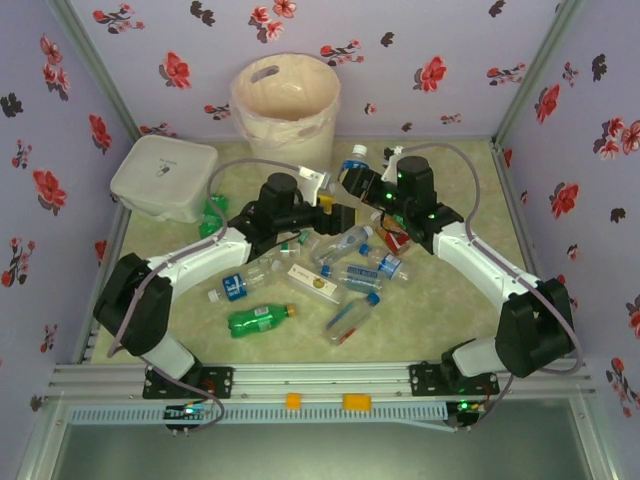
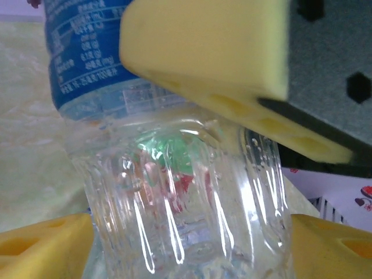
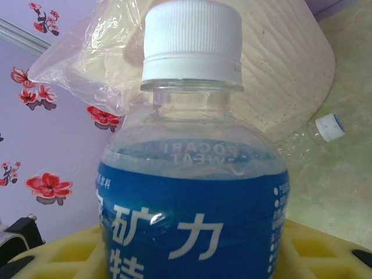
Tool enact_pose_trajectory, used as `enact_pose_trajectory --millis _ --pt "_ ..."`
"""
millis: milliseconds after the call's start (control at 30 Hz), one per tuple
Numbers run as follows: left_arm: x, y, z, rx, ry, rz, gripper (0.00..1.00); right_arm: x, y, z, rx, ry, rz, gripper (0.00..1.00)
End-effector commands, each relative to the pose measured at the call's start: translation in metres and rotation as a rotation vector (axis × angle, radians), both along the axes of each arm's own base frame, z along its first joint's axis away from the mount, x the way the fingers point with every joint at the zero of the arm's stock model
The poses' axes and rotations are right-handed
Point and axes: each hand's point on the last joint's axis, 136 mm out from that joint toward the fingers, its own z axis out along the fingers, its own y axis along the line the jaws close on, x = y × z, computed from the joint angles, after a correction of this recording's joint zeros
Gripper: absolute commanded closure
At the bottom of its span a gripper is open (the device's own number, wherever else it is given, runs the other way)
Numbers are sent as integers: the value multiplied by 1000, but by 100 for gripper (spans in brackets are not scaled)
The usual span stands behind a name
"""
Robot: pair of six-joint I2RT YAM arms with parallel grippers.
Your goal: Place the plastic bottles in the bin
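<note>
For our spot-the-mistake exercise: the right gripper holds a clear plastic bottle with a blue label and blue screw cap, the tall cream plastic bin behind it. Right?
No: the right wrist view shows a white screw cap, not blue. The right gripper does hold the clear plastic bottle with a blue label, the tall cream plastic bin behind it.

Cream bin (image 1: 290, 130), blue-labelled white-capped bottle (image 3: 192, 221), red-flowered lilac walls (image 1: 450, 30)
</note>
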Motion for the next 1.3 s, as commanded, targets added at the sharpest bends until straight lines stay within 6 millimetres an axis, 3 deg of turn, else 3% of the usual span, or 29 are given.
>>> enact_pose_trajectory --millis 0,133,367,400,533,733,900,1000,1167,1267 --pt "4 -10 15 -49 -36 -20 20 -8 5 10 38 -19 21 50" --pt "6 -12 16 -59 -47 -20 25 -10 7 12 60 -19 26 48" --pt "7 -12 12 -51 -42 -19 54 -9 3 16 50 -32 5 35" --pt "7 -12 11 -49 -39 -18 55 -9 3 17 48 -34 1 33" --pt "7 -5 11 -44 -39 5 54 -6 -6 23 25 -51 -24 1" --pt "16 23 14 13 -68 105 54 2 -52 39 -39 -77 -144 1" --pt "33 54 42 121 -177 195 54 7 -103 24 -177 -35 -305 0" --pt "49 77 72 193 -271 288 52 8 -130 11 -255 0 -402 0" --pt "75 110 123 213 -388 413 52 3 -153 -13 -363 21 -471 0" --pt "95 128 149 207 -430 475 52 3 -167 -25 -330 59 -536 0"
